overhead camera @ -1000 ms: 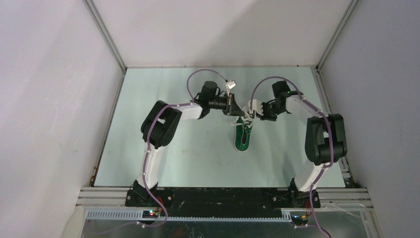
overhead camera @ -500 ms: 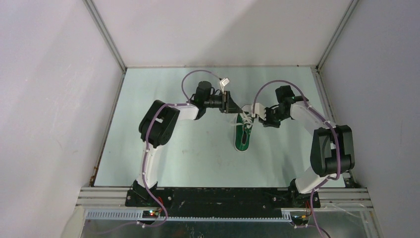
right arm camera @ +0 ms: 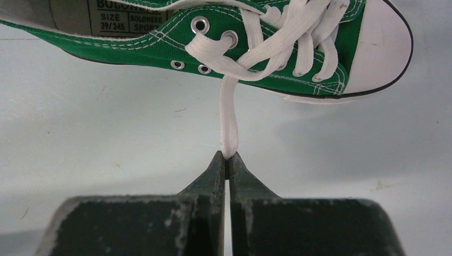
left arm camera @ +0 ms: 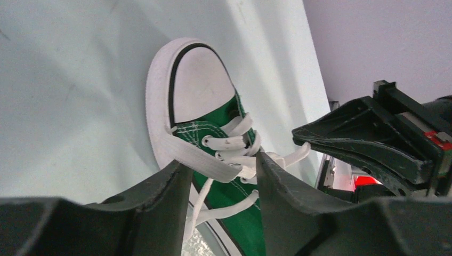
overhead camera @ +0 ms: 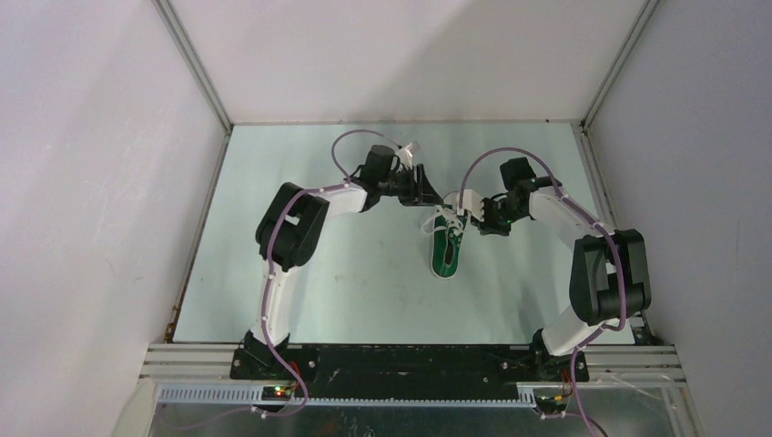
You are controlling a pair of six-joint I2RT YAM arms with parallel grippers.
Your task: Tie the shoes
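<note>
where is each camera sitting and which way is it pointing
top: fixed above and behind, looking down at the table; left arm and right arm meet at the shoe.
left wrist: low beside the shoe's toe; open left tool frames it, right tool opposite.
right wrist: low, side-on to the shoe; its tool pinches a lace.
shared: both wrist views show the toe and laces.

Sneaker point(right arm camera: 133, 45) heel beyond right wrist view

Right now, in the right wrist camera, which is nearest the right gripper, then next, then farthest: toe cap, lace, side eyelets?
1. The lace, pinched in the right gripper, straight ahead.
2. The side eyelets, above, slightly left.
3. The toe cap, far upper right.
</note>
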